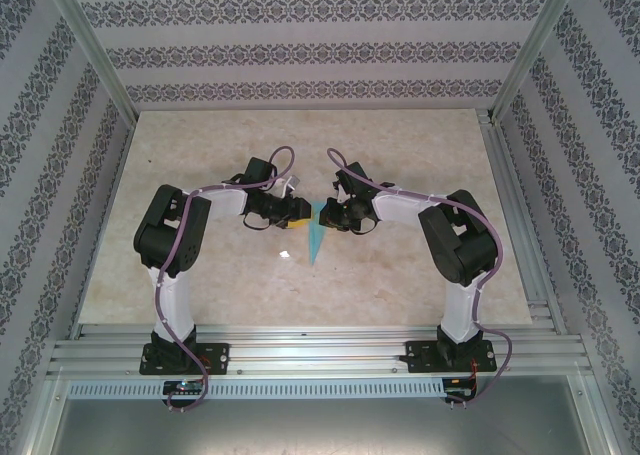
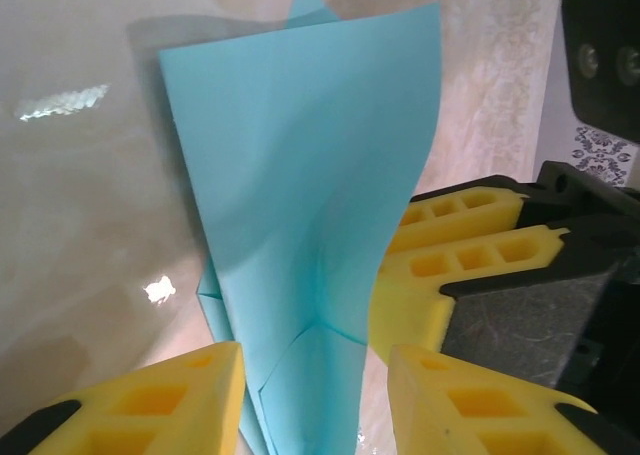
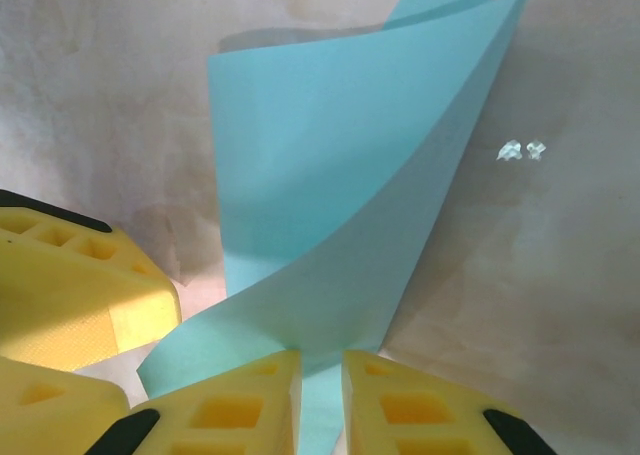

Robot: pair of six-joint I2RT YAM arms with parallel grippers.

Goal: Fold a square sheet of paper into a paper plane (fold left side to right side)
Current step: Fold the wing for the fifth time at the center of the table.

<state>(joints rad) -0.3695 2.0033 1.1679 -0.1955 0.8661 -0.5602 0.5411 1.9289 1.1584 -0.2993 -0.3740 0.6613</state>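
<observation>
Left claw (image 2: 315,360) astride paper plane (image 2: 300,175)

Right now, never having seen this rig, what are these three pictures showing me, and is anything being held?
Two robot arms are bolted at the near edge of a table; each ends in a two-finger gripper with yellow fingers. The top picture looks down from above and behind; the other two come from wrist cameras. Partly folded light-blue paper sits between the grippers, one flap curling up. The right gripper is slightly open at that flap, not yet pinching it. The left gripper is open, the paper passing loosely between its fingers.
</observation>
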